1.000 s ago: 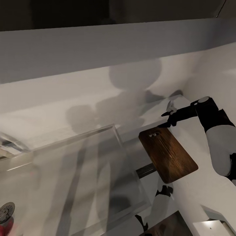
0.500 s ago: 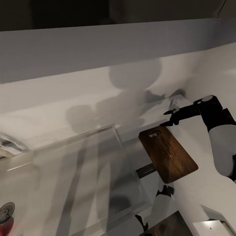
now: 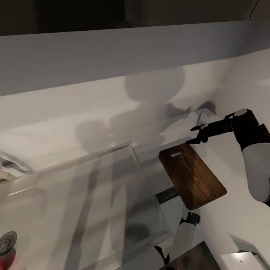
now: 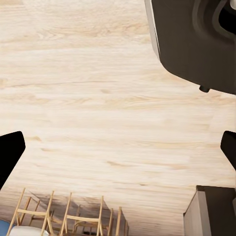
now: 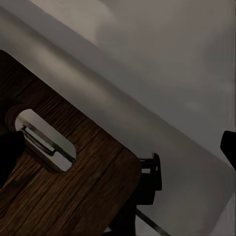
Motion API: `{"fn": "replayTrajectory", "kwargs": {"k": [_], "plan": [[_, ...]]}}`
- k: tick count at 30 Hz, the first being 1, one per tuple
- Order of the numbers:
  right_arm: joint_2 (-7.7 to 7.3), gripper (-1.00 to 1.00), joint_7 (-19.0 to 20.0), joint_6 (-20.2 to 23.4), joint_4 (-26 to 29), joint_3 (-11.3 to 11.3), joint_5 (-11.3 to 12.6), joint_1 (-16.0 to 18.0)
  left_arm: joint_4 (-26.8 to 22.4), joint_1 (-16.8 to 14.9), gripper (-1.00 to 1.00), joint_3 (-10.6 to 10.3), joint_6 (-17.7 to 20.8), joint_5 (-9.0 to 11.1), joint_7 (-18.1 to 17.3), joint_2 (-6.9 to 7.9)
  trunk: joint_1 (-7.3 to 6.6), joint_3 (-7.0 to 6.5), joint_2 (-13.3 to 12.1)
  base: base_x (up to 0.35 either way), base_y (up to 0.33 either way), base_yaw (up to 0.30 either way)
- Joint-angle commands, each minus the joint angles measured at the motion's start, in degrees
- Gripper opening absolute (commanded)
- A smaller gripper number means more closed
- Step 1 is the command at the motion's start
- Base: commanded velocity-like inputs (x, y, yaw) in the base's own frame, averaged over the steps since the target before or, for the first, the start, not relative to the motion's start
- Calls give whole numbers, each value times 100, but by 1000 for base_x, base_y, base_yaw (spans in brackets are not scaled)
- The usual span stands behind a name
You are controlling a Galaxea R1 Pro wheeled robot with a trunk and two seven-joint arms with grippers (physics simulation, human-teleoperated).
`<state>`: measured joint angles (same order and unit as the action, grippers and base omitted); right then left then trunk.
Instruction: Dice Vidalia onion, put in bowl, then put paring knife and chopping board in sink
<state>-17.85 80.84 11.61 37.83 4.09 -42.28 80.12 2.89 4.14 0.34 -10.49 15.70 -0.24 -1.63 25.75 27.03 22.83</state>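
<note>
The dark brown chopping board point(image 3: 192, 176) lies on the grey countertop point(image 3: 225, 221), just right of the sink point(image 3: 93, 155). My right gripper point(image 3: 195, 135) hovers open just past the board's far end, where the handle hole point(image 5: 45, 141) is. It holds nothing; its black fingertips point(image 5: 9, 158) spread wide in the right wrist view. A short dark sliver point(image 3: 167, 195) against the board's left edge may be the paring knife. A pinkish-red shape point(image 3: 5, 259) beside the drain point(image 3: 7, 242), cut by the frame edge, looks like the Vidalia onion. My left gripper point(image 4: 118, 152) is open over pale wood floor.
A white square bowl point(image 3: 240, 261) sits at the near right, partly cut off. The wall point(image 3: 112, 56) runs behind the counter, under dark upper cabinets. Wooden chairs point(image 4: 64, 216) stand on the floor in the left wrist view. Part of my left arm point(image 3: 185, 225) shows below the board.
My right gripper has drawn back a little to the right, away from the board's far end, still open. The board and the sink have not moved.
</note>
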Motion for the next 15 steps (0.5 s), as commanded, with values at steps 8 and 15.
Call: {"fn": "replayTrajectory", "kwargs": {"k": [8, 15], "plan": [[-5, 100, -4, 58, 5, 23, -26, 3, 10, -2, 100, 1, -32, 21, -3, -1, 3, 7, 9, 0, 0, 0], [-3, 100, -29, 60, 99, 37, -26, 3, 10, -1, 100, 1, -32, 21, -3, 0, 3, 7, 9, 0, 0, 0]]}}
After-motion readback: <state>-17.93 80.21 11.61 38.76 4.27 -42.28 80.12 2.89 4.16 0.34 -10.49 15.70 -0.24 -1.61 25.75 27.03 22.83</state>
